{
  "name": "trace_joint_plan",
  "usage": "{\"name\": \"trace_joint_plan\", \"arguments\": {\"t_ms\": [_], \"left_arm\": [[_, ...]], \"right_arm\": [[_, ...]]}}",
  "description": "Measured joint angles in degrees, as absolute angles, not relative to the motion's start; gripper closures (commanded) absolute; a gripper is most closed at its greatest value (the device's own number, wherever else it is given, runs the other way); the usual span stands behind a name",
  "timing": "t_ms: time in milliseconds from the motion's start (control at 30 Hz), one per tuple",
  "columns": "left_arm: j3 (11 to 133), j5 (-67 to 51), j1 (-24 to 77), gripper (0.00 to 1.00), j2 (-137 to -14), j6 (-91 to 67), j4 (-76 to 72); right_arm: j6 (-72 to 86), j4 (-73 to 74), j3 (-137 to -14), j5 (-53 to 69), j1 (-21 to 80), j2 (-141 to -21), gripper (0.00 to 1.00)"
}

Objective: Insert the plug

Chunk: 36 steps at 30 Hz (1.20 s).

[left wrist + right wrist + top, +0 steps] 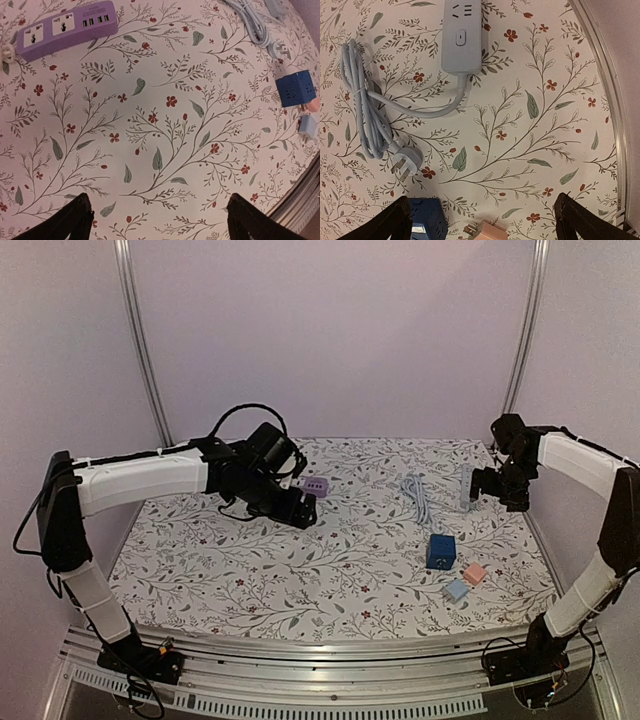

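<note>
The white plug (406, 162) lies flat on the floral cloth at the end of a coiled white cable (365, 110), which runs to a white power strip (462, 35). A purple power strip (67, 30) lies further left, also seen from above (317, 485). My left gripper (160, 220) hovers open over bare cloth just in front of the purple strip, holding nothing. My right gripper (484, 220) hangs open above the cloth beside the white strip (467, 483), with the plug to its left and nothing between its fingers.
A blue cube socket (441, 551) stands right of centre, with a pink adapter (475, 573) and a light blue adapter (456, 590) in front of it. The table's metal edge (615, 125) runs close on the right. Frame posts stand at the back corners.
</note>
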<state>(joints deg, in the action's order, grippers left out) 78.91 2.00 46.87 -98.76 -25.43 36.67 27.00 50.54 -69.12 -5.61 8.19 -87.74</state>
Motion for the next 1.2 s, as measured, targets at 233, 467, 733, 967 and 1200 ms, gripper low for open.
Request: {"name": "trace_joint_plan", "arguments": {"t_ms": [233, 467, 733, 967, 1200], "left_arm": [[78.9, 3.1, 48.5, 0.06, -98.9, -25.5, 38.2], [78.8, 4.7, 48.8, 0.06, -98.0, -25.6, 39.6], [78.7, 6.0, 48.9, 0.06, -96.1, -26.0, 41.3], [78.6, 6.5, 48.9, 0.06, -96.1, -25.7, 41.7], [81.1, 6.7, 49.0, 0.07, -98.0, -24.1, 42.9]], "right_arm": [[27.2, 53.6, -82.0, -8.2, 8.2, -101.5, 0.02], [27.4, 57.2, -95.5, -9.3, 8.1, -114.7, 0.06], [27.9, 60.6, -105.8, -9.9, 6.2, -125.4, 0.11], [27.3, 63.2, -112.7, -10.2, 5.3, -133.4, 0.2], [26.8, 64.6, -114.4, -9.7, 4.8, -136.3, 0.33]]}}
